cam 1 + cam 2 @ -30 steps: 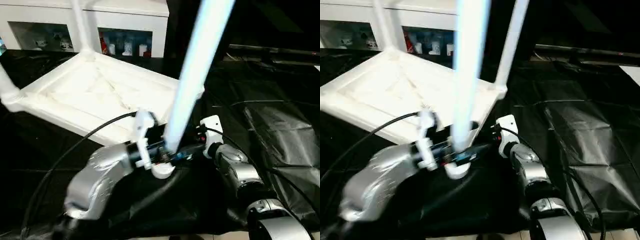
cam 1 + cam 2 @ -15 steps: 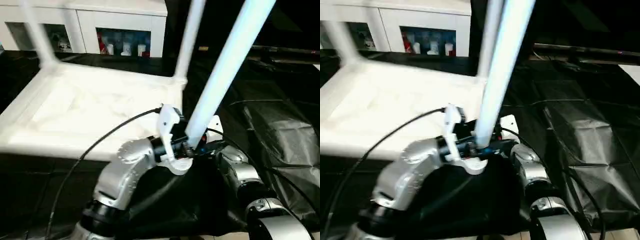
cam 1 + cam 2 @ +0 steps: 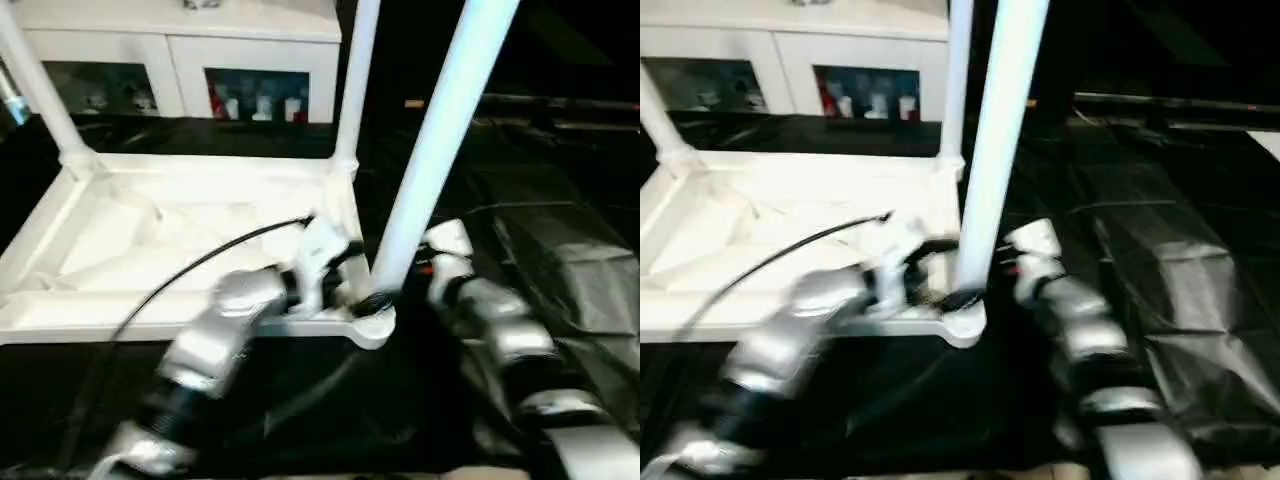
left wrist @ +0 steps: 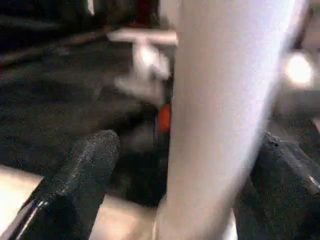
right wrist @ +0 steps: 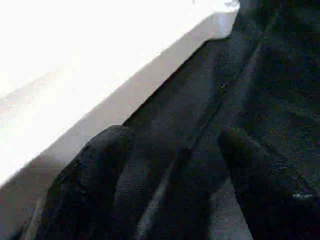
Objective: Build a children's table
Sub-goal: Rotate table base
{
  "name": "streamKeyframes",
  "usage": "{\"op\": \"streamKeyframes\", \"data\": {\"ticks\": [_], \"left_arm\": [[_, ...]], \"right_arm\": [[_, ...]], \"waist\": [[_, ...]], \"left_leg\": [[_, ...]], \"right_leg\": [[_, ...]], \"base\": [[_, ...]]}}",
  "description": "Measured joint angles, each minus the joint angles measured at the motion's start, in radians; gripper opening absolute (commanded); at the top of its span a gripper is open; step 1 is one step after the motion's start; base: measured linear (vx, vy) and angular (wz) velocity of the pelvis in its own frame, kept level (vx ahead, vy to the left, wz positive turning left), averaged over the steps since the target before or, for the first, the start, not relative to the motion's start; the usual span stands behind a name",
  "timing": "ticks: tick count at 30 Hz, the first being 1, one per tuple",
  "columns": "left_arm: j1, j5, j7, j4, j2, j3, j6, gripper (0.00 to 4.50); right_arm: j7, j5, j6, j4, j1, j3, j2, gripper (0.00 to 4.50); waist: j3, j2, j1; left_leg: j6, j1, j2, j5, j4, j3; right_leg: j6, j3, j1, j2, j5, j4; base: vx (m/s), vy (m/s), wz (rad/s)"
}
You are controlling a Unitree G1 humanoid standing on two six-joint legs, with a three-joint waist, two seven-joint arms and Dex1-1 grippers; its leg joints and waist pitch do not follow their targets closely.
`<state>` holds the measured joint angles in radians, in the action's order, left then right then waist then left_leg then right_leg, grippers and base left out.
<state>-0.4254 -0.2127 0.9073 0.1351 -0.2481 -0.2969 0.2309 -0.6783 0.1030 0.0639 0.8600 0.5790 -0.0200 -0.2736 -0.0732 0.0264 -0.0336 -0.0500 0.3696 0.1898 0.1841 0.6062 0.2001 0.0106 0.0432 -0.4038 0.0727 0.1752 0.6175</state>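
1. The children's table (image 3: 190,230) lies upside down on the black-covered surface (image 3: 560,230), with legs standing up at its far corners, about 10 and 12 o'clock.
2. A second ago the fourth leg (image 3: 440,150) already stood at the table's near corner, with the table turned askew; the leg's foot still sits at the near corner socket (image 3: 368,325), about 6 o'clock, standing close to upright.
3. The left hand (image 4: 185,165) has its fingers (image 4: 80,175) apart around the leg's base; whether they press it I cannot tell.
4. The right hand (image 5: 175,190) has its fingers spread on nothing, just beside the table's edge.
5. I judge the leg placed but not yet proven seated; pressing it home remains.
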Motion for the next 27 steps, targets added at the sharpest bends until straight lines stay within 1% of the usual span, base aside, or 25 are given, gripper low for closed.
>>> {"op": "streamKeyframes", "data": {"ticks": [1,3,5,7,8,10,12,14,15,19,20,21,24,27], "left_arm": [[0.001,0.001,0.030,0.001,-0.029,-0.009,-0.006,3.99],[0.001,0.014,0.077,0.026,-0.074,-0.017,-0.029,3.69],[-0.002,0.034,0.102,0.057,-0.098,-0.027,-0.055,3.60],[-0.022,0.073,0.145,0.110,-0.126,-0.063,-0.104,3.48],[-0.032,0.090,0.163,0.134,-0.142,-0.074,-0.122,3.21],[-0.052,0.112,0.188,0.186,-0.164,-0.076,-0.150,3.15],[-0.082,0.127,0.209,0.231,-0.170,-0.078,-0.175,3.08],[-0.104,0.134,0.222,0.259,-0.171,-0.089,-0.194,2.78],[-0.123,0.147,0.232,0.287,-0.170,-0.105,-0.213,2.78],[-0.150,0.162,0.267,0.354,-0.167,-0.115,-0.236,2.33],[-0.156,0.164,0.276,0.365,-0.167,-0.115,-0.237,2.33],[-0.169,0.164,0.293,0.381,-0.166,-0.116,-0.240,2.17],[-0.183,0.166,0.322,0.417,-0.165,-0.116,-0.261,1.92],[-0.202,0.168,0.337,0.470,-0.156,-0.117,-0.293,1.64]], "right_arm": [[-0.040,0.004,-0.008,-0.025,-0.012,0.007,-0.022,3.31],[-0.112,0.005,-0.015,-0.057,-0.038,0.020,-0.062,3.31],[-0.159,0.006,-0.018,-0.075,-0.055,0.030,-0.082,3.31],[-0.240,0.012,-0.040,-0.142,-0.094,0.053,-0.122,3.31],[-0.273,0.015,-0.055,-0.179,-0.110,0.064,-0.140,3.31],[-0.332,0.028,-0.083,-0.249,-0.139,0.070,-0.176,3.31],[-0.389,0.052,-0.120,-0.327,-0.169,0.081,-0.215,3.31],[-0.432,0.065,-0.142,-0.385,-0.184,0.096,-0.237,3.31],[-0.467,0.078,-0.163,-0.424,-0.196,0.109,-0.255,3.31],[-0.536,0.102,-0.215,-0.515,-0.226,0.119,-0.299,3.31],[-0.546,0.105,-0.225,-0.530,-0.231,0.122,-0.304,3.31],[-0.562,0.116,-0.247,-0.565,-0.244,0.130,-0.317,3.31],[-0.575,0.133,-0.295,-0.641,-0.271,0.137,-0.338,3.31],[-0.575,0.144,-0.333,-0.696,-0.285,0.138,-0.354,3.31]], "waist": [[0.001,-0.001,-0.002],[0.003,-0.004,-0.008],[0.003,-0.005,-0.010],[0.004,-0.007,-0.016],[0.004,-0.008,-0.017],[0.004,-0.011,-0.019],[0.004,-0.013,-0.021],[0.005,-0.015,-0.021],[0.006,-0.015,-0.022],[0.009,-0.024,-0.022],[0.010,-0.026,-0.021],[0.011,-0.029,-0.022],[0.016,-0.038,-0.023],[0.016,-0.040,-0.024]], "left_leg": [[0.000,0.000,0.000,0.000,0.000,0.000],[0.000,0.000,0.000,0.000,0.000,0.000],[0.000,0.000,0.000,0.000,0.000,0.000],[0.000,0.000,-0.001,0.000,0.001,0.000],[0.000,0.000,0.000,0.000,0.001,0.000],[0.000,0.000,0.000,0.000,0.001,0.000],[0.000,-0.001,0.000,0.000,0.001,0.000],[0.000,-0.001,0.000,0.000,0.001,0.000],[0.000,-0.001,0.000,0.000,0.001,0.000],[0.000,-0.001,0.000,0.000,0.001,0.000],[0.000,-0.001,0.000,0.000,0.001,0.000],[0.000,-0.001,0.000,0.000,0.000,0.000],[0.000,-0.001,0.000,0.000,0.000,0.000],[0.000,-0.001,0.000,0.000,0.000,0.000]], "right_leg": [[0.000,0.000,0.000,0.000,0.000,0.000],[0.000,0.000,0.001,0.000,0.000,0.000],[0.000,0.000,0.001,0.001,0.000,-0.001],[0.000,0.000,0.001,0.001,0.000,-0.001],[0.000,0.000,0.001,0.001,0.000,-0.001],[0.000,0.000,0.002,0.001,0.000,0.000],[0.000,0.000,0.002,0.001,0.000,0.000],[0.000,0.000,0.002,0.001,0.000,0.000],[0.000,0.000,0.002,0.001,0.000,0.000],[0.000,0.000,0.002,0.001,0.000,-0.001],[0.000,0.000,0.002,0.001,0.000,-0.001],[0.000,0.000,0.002,0.001,0.000,-0.002],[0.000,0.000,0.002,0.001,0.000,-0.003],[0.000,0.001,0.002,0.001,0.000,-0.002]], "base": [[0.000,0.000,0.00],[0.000,0.000,0.00],[0.000,0.000,0.00],[0.000,0.000,0.00],[0.000,0.000,0.00],[0.000,0.000,0.00],[0.000,0.000,0.00],[0.000,0.000,0.00],[0.000,0.000,0.00],[0.000,0.000,0.00],[0.000,0.000,0.00],[0.000,0.000,0.00],[0.000,0.000,0.00],[0.000,0.000,0.00]]}}
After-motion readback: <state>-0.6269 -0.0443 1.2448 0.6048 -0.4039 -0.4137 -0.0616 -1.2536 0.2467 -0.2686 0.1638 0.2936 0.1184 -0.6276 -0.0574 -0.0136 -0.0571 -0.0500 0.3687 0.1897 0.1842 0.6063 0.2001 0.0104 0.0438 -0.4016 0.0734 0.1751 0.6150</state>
